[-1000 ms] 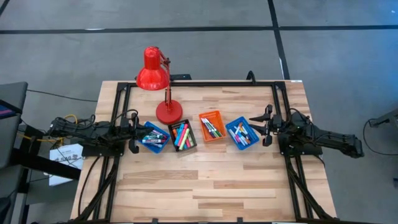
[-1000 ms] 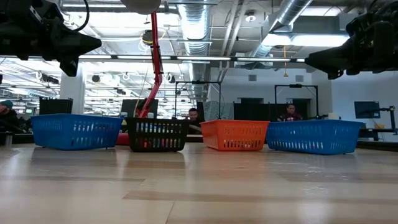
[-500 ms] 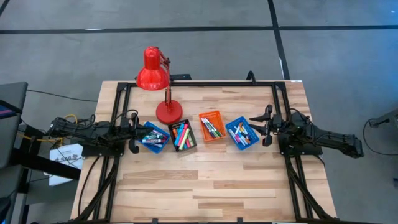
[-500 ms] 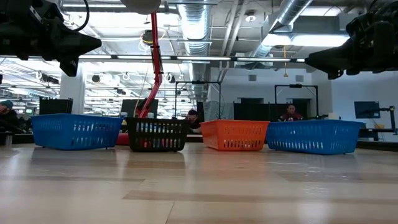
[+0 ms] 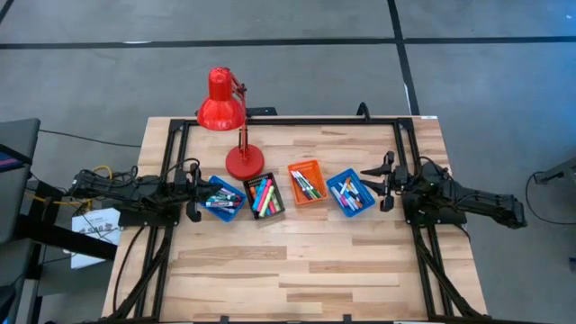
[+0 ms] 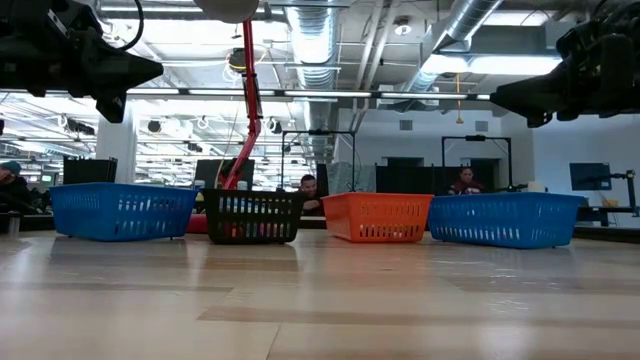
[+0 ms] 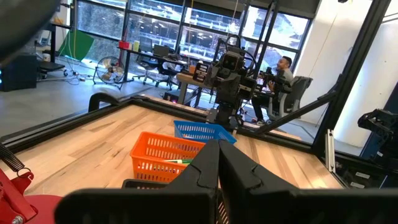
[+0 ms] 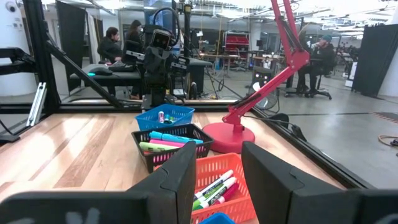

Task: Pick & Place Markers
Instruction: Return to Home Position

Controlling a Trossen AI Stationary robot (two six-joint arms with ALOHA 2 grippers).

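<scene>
1. Nothing has shifted since the earlier frames: both arms, the trays and their contents lie exactly as before.
2. Counter [image 5: 297, 270]: pale wooden boards inside a dark frame; its near half is bare.
3. Lamp [image 5: 220, 106]: red, with its round base standing just behind the black tray.
4. Left claw [image 5: 193, 193]: held above the counter's left edge, just beside the left blue tray; its fingers are pressed together and hold nothing.
5. Right claw [image 5: 382, 184]: held above the counter's right side, just beside the right blue tray; its fingers stand apart and hold nothing.
6. Trays, in a row across the middle of the counter: left blue tray [image 6: 120, 212], black tray [image 6: 252, 218], orange tray [image 6: 378, 217], right blue tray [image 6: 505, 220].
7. Markers [image 5: 264, 197]: all lie inside the four trays, several to each, in pink, green, orange, blue and white; none lies loose on the boards.
</scene>
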